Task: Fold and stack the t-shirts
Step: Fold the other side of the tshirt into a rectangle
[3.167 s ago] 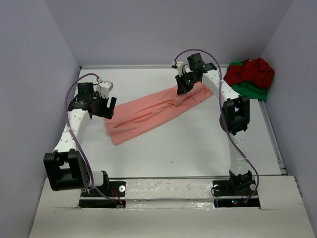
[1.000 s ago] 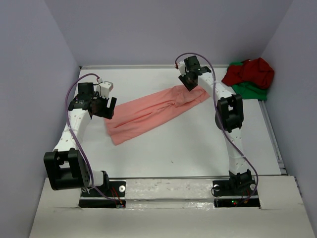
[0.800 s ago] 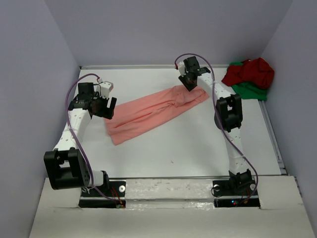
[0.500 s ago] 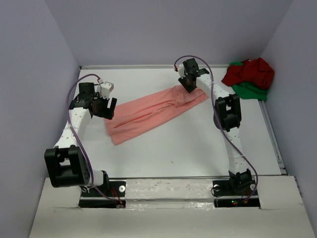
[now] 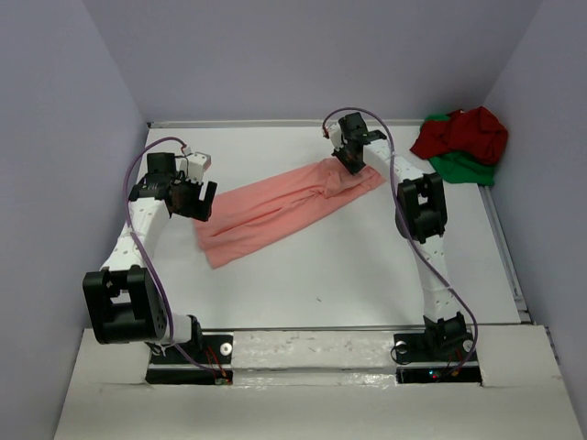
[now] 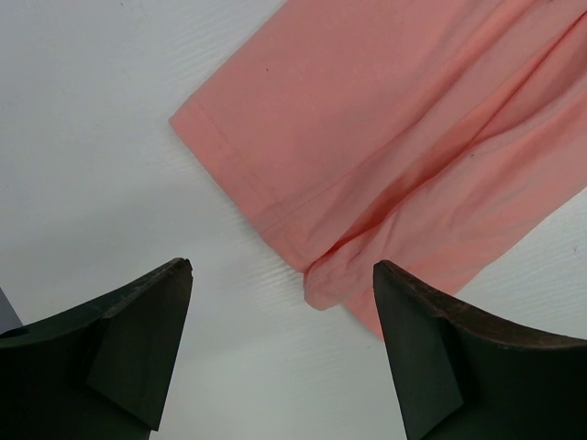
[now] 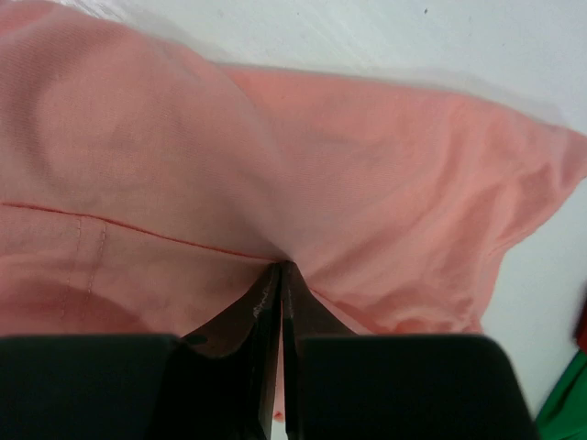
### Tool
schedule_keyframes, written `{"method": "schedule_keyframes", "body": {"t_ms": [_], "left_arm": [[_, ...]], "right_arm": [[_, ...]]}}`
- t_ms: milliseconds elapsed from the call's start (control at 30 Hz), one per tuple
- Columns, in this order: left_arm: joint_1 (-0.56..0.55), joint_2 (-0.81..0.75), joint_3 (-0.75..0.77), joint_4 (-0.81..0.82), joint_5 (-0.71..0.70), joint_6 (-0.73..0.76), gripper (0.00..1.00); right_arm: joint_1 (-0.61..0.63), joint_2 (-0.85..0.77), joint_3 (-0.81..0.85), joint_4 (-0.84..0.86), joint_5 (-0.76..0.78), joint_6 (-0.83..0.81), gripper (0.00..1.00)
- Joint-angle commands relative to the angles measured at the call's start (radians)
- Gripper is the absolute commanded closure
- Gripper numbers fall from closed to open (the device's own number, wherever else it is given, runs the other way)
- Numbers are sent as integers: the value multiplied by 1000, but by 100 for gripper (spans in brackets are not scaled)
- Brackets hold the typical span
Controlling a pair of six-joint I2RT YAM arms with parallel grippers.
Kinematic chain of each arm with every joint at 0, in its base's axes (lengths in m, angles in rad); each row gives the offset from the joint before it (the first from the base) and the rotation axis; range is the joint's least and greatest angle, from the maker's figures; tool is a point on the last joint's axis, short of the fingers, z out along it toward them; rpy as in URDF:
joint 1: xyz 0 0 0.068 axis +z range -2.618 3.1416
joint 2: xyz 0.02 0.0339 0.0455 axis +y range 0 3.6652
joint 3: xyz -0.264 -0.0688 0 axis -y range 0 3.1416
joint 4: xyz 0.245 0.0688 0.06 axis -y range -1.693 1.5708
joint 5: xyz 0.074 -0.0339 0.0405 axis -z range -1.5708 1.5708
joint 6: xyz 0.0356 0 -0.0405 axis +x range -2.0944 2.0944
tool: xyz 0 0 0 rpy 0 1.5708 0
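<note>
A salmon-pink t-shirt lies as a long diagonal band across the middle of the white table. At the band's far right end my right gripper is shut, pinching a fold of this cloth between its fingertips. By the band's left end my left gripper hovers open. In its wrist view the gripper has the hem corner of the pink shirt just ahead of its spread fingers, with nothing between them. The dark red t-shirt lies crumpled on the bright green t-shirt at the back right.
The red-and-green heap sits against the table's right edge, close to the right arm's elbow. A strip of green cloth shows at the right wrist view's corner. Purple walls enclose the table at the back and both sides.
My right gripper has shifted slightly right and down onto the shirt's far end and closed its jaws on the pink cloth. The left arm and the shirts have stayed put.
</note>
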Motion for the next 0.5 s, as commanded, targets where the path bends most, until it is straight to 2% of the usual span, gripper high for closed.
{"method": "schedule_keyframes", "body": {"t_ms": [0,33,267,467], "left_arm": [[-1,-8,26,-13,2,4,11],[-1,-9,28,-13,3,3,11],[-1,-12,28,-13,2,3,11],[-1,-11,31,-13,2,1,11]], "right_arm": [[-5,-48,-23,23,-5,-6,96],[-5,-48,-24,23,-3,-6,96],[-5,-81,8,-2,-46,15,68],[-5,-94,42,-34,-61,20,65]]}}
